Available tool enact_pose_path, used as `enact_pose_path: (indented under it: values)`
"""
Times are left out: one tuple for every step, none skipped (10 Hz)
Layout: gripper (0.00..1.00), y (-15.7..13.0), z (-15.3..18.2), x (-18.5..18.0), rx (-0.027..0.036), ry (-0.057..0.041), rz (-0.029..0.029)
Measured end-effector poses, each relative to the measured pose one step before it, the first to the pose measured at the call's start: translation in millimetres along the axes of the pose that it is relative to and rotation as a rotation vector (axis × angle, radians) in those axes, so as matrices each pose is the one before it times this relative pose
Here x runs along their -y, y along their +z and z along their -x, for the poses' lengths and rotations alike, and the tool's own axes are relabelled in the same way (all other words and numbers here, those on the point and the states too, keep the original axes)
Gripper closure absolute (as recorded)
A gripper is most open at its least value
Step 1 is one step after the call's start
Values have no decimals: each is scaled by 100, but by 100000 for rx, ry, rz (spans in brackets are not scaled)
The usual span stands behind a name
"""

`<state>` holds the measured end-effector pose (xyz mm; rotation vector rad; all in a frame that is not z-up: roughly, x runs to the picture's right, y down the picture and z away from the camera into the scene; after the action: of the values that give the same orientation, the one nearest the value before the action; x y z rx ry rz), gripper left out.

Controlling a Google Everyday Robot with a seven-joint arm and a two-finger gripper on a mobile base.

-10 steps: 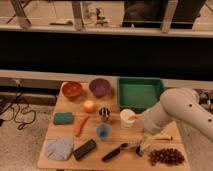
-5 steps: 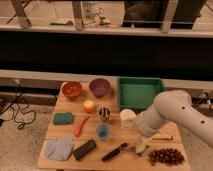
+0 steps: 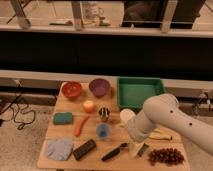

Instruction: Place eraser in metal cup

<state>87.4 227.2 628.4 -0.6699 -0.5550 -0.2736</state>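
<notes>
Fingers: spread apart, pinching nothing, pointing down towards the table's front edge.
Gripper (image 3: 137, 148): well above the wooden table (image 3: 62, 133), just right of the black-handled tool (image 3: 115, 152) and left of the grapes (image 3: 165, 156).
Arm: white, bent in from the right, hiding part of the white cup (image 3: 126, 115).
Eraser (image 3: 84, 149): flat near the front edge, well left of the gripper beyond the tool, just beside the grey cloth (image 3: 59, 148); untouched.
Metal cup (image 3: 104, 113): upright mid-table, behind the blue cup (image 3: 103, 131), left of the white cup, apart from the eraser.
Left side: teal sponge (image 3: 63, 118), carrot (image 3: 80, 125), orange fruit (image 3: 89, 106).
Back row: red bowl (image 3: 72, 89), purple bowl (image 3: 99, 87), green tray (image 3: 139, 91).
</notes>
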Motion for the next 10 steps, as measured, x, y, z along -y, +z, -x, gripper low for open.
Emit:
enact_pose_path:
  values:
    - [20,76,152,132,57,-507,238]
    - [20,-56,-106,-86,-39,352,-146]
    - [20,121,89,27,124,-287,239]
    - [20,354,257,40,-63,-1114,852]
    - [20,1117,860,-63,194,-1851,2615]
    - [20,1012,1082,269,325,-1530,1574]
    - [20,933,1119,403,494,-1346,1011]
    - [20,1101,1392,507,764,-2108,1303]
    - [20,972,1180,326,996,-2193,1088]
    - [20,397,532,100,679,-1324,421]
